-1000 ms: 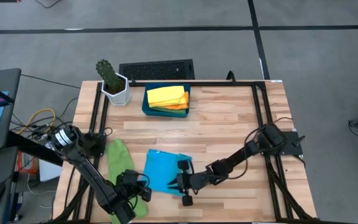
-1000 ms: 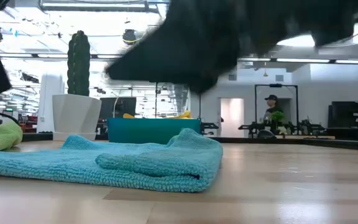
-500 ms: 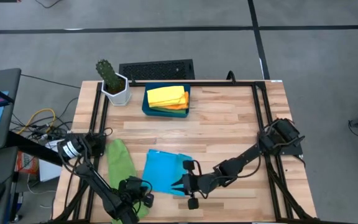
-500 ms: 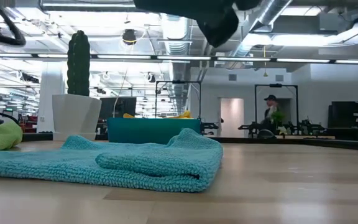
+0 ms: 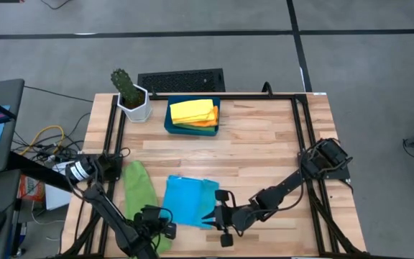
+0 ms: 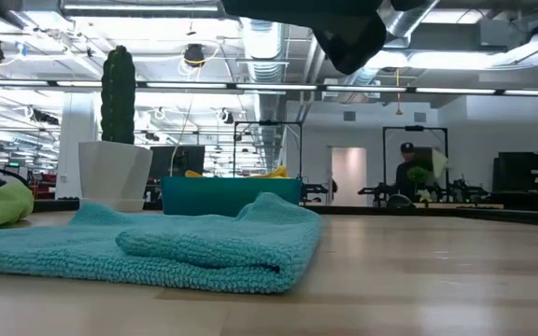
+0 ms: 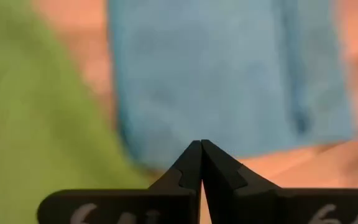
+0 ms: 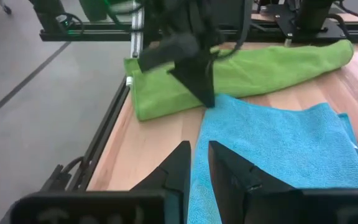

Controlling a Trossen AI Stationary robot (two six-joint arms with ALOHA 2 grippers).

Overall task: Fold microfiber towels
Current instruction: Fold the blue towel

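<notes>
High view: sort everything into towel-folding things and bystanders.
Job:
blue towel
green towel
yellow towel
orange towel
left gripper
right gripper

Bystanders:
teal tray
potted cactus
keyboard

Even overhead ceiling light, soft shadows; the left wrist view is heavily blurred.

One blue towel point(image 5: 190, 200), one green towel point(image 5: 141, 194), one yellow towel point(image 5: 190, 110), one tray point(image 5: 169, 124), one cactus point(image 5: 124, 85)
</notes>
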